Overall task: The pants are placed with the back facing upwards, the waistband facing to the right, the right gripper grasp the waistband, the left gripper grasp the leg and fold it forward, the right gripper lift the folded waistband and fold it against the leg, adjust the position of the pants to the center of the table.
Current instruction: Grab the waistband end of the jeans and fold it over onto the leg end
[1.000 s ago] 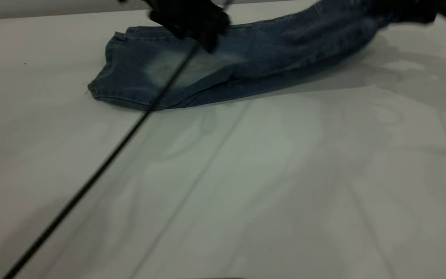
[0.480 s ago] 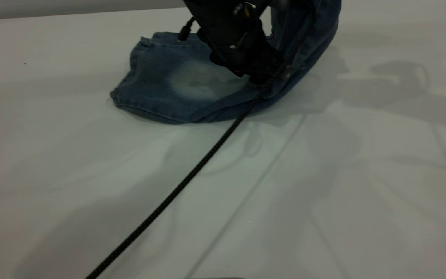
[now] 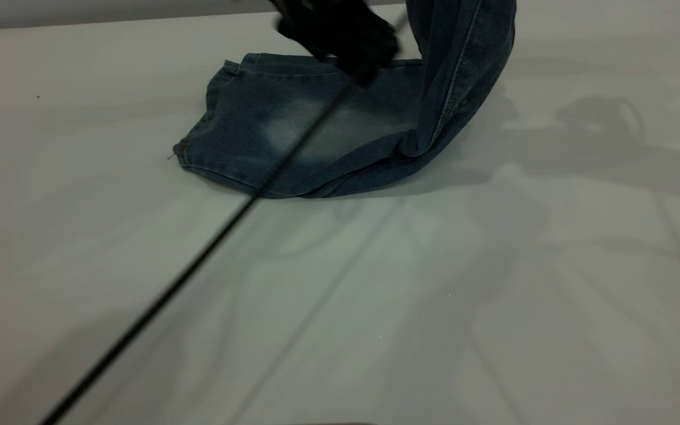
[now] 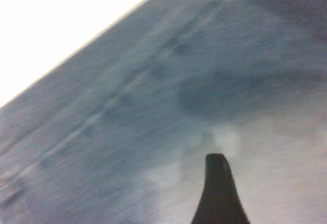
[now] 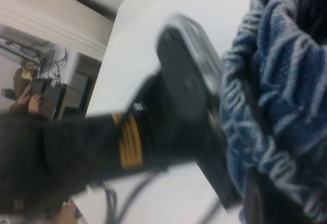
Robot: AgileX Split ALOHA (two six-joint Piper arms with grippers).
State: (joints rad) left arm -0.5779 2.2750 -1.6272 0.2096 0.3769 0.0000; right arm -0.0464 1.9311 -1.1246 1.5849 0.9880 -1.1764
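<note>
Table (image 3: 493,283): wide, pale, a black cable (image 3: 198,254) slanting across it.
Pants (image 3: 316,136): far middle of the table, legs flat, right end pulled up off the surface.
Waistband (image 5: 276,106): raised, ruched, clamped in the right gripper.
Left gripper (image 3: 346,35): over the legs; whether the jaws are apart I cannot tell.

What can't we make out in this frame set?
- Right gripper: out of the exterior view past the top edge, where the pants rise; fingers not identifiable in the right wrist view behind the ruched waistband.
- Left gripper: motion-blurred in the exterior view; the left wrist view shows one fingertip, so open or shut is unclear.
- Back pockets and print: not visible in any view.
</note>
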